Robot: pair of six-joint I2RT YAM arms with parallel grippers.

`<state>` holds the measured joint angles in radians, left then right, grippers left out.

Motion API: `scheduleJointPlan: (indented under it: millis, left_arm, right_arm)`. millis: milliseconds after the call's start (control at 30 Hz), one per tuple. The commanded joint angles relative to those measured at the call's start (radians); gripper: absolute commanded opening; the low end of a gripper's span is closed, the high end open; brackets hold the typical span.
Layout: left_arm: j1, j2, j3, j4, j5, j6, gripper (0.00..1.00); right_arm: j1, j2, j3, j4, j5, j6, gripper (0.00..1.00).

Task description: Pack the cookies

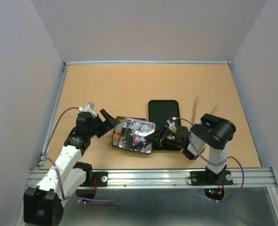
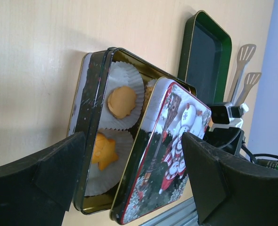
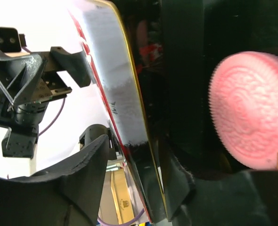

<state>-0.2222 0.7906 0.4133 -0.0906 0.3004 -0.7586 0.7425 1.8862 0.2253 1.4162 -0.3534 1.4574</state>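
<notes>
So, biggest thing first: we've got the tan table (image 1: 106,89) with both arms leaning in toward its near middle. A black tray (image 1: 163,113) sits just behind the action, and the tin (image 2: 89,94) lies just in front of it to the left, open on its left side. The printed lid (image 2: 174,141) sits skewed over the tin's right part and covers only some of it, with one long edge dipping toward the inside.

Our left gripper (image 1: 110,118) hovers right at the tin's left end with its claw spread wide, and nothing is between its fingers. Our right gripper (image 1: 159,135) is at the lid's right edge. From its wrist view the lid's rim runs between the two fingers, but a sliver of light shows on one side, and the gripper is opening, not pinching.

A pair of tongs (image 2: 242,61) lies on the table beyond the tray.

White paper cups (image 2: 129,77) line the tin, and the cookies (image 2: 121,101) sit in them: a round orange one, a pointy orange one below it, and a pink one under the lid in the right wrist view.
</notes>
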Motion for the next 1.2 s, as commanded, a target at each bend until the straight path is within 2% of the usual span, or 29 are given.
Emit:
scheduleJointPlan:
  millis: [0,267,567,1167]
  left_arm:
    - [-0.008,-0.014,-0.014,0.052,0.014,-0.004,0.94]
    - [-0.026,-0.008,-0.034,0.072,0.013,-0.01,0.93]
    - [-0.069,0.009,-0.057,0.084,-0.015,-0.021,0.93]
    - [-0.151,-0.024,-0.08,0.118,-0.035,-0.03,0.93]
  right_arm:
    - [0.02,0.024,0.002,0.398,0.03,-0.037,0.54]
    - [0.024,-0.01,0.003,0.395,0.05,-0.016,0.56]
    - [0.037,-0.104,0.086,0.192,0.07,-0.046,0.55]
    - [0.098,-0.068,0.285,-0.063,0.189,-0.08,0.5]
